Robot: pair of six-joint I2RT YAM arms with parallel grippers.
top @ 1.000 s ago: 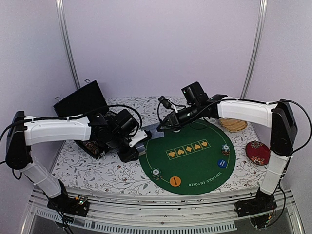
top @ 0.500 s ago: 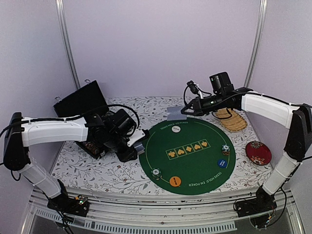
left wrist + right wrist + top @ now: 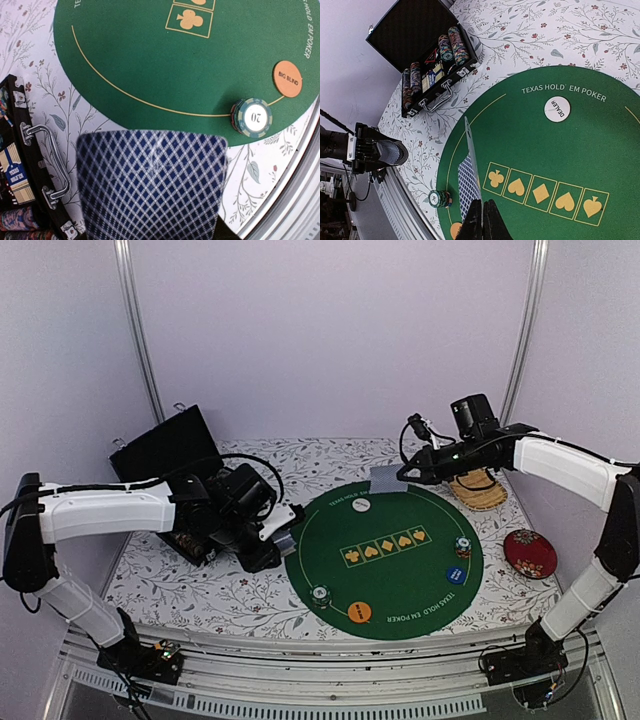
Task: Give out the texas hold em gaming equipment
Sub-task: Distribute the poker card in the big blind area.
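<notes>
My left gripper (image 3: 278, 538) hovers at the left edge of the green poker mat (image 3: 400, 570), shut on a deck of blue-diamond-backed cards (image 3: 152, 185) that hides its fingers. My right gripper (image 3: 484, 220) is shut on a single card (image 3: 472, 160), seen edge-on. In the top view that card (image 3: 386, 480) hangs above the mat's far edge. On the mat lie a white dealer disc (image 3: 361, 505), an orange big-blind disc (image 3: 360, 612), a blue disc (image 3: 455, 576) and two chip stacks (image 3: 320, 595) (image 3: 462, 547).
An open black case (image 3: 427, 65) with rows of chips stands at the back left on the floral tablecloth. A tan woven mat (image 3: 478, 492) lies under the right arm, and a red round cushion (image 3: 529, 553) sits at the right edge.
The right arm has swung right and back with the card, from the mat's far-left edge to above its far edge. The left arm has barely moved.
</notes>
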